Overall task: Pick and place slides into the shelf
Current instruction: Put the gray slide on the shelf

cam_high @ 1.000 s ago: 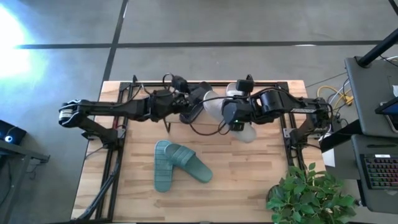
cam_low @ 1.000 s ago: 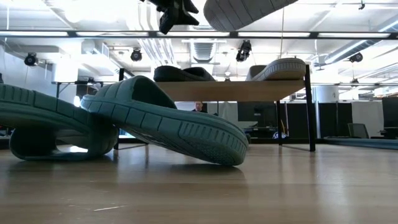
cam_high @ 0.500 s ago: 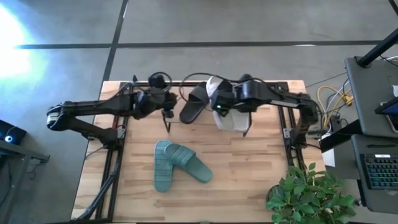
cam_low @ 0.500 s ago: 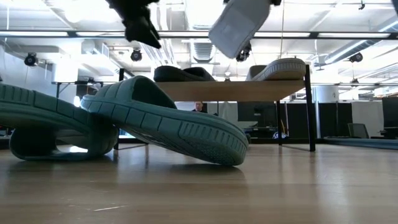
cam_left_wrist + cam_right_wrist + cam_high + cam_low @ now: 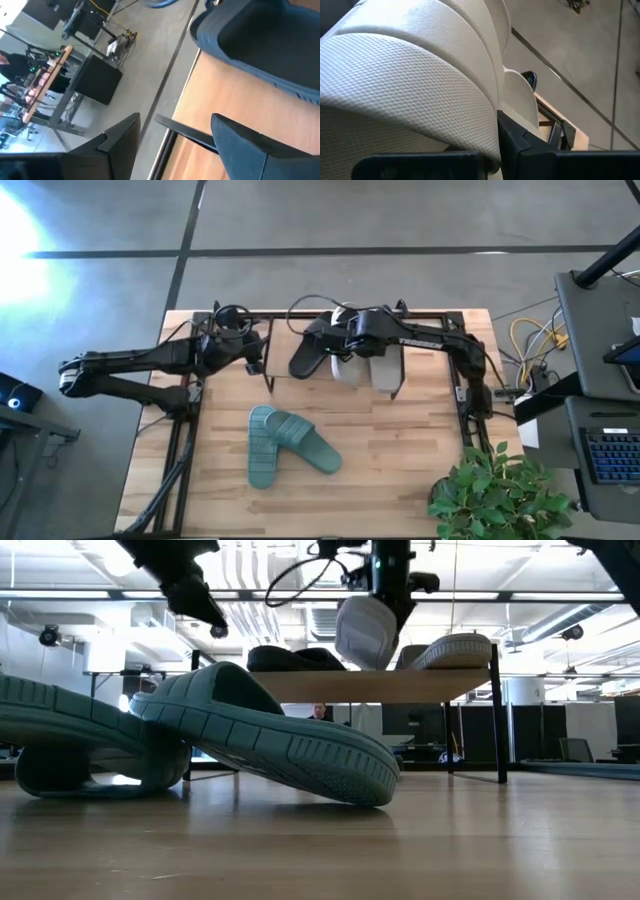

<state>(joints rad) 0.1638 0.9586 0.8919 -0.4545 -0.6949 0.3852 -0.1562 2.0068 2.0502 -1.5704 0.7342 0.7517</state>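
My right gripper (image 5: 362,330) is shut on a white slide (image 5: 365,630) that hangs just above the shelf (image 5: 330,686), between the black slide (image 5: 295,658) and a second white slide (image 5: 450,650) lying on the board. My left gripper (image 5: 252,358) stands open and empty off the shelf's left end; its wrist view shows a black slide (image 5: 265,45) ahead of the fingers. Two teal slides (image 5: 285,442) lie on the table nearer the front, one leaning over the other. My right gripper holds the white slide by its wide textured strap (image 5: 470,100); one dark finger (image 5: 525,142) shows against the strap's edge. The fingers come from above, slanting down. The slide hangs on end below them, its lower end (image 5: 362,658) a little above the shelf board.
The shelf's thin black legs (image 5: 497,720) stand on the wooden table (image 5: 400,470). A potted plant (image 5: 495,495) sits at the table's near right corner. Cables loop over the arms above the shelf. Bare wood lies to the right of the teal slides.
My left gripper has drawn back from the black slide toward the table's left edge, staying open. My right gripper has carried the white slide down over the shelf while rolling, so the slide has turned from being held flat to hanging on end.
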